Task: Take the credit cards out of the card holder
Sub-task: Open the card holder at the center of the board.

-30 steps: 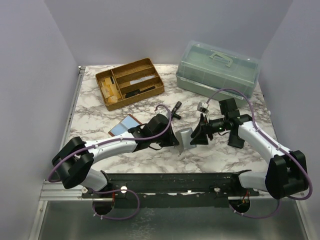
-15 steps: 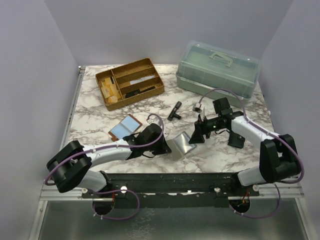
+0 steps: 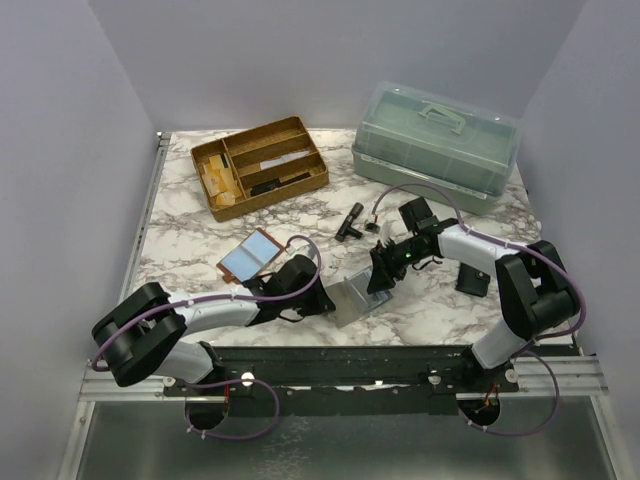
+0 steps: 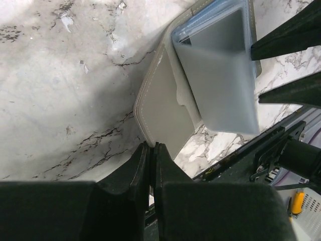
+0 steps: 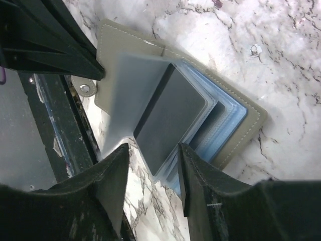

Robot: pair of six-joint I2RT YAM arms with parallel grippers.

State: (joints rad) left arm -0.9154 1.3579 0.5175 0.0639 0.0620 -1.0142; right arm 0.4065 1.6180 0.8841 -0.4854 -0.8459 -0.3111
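Observation:
The grey card holder (image 3: 352,297) lies spread open near the table's front edge. My left gripper (image 4: 151,145) is shut on the corner of its cover flap (image 4: 165,113). From the right, my right gripper (image 5: 153,150) stands open over the clear sleeves, one finger on each side of a grey leaf (image 5: 170,118). Light-blue credit cards (image 5: 228,123) show stacked in the sleeves beneath it. In the top view the left gripper (image 3: 326,300) and right gripper (image 3: 378,280) face each other across the holder. An open brown card holder with light-blue panels lies on the marble to the left.
A wooden tray (image 3: 262,165) with small items stands at the back left and a lidded plastic box (image 3: 435,140) at the back right. A small black part (image 3: 350,220) and a black block (image 3: 470,278) lie near the right arm. The black rail (image 3: 350,365) runs just before the holder.
The holder has gone from standing folded to lying spread open, drawn left and toward the front edge by my left gripper. My right gripper followed it left and narrowed slightly.

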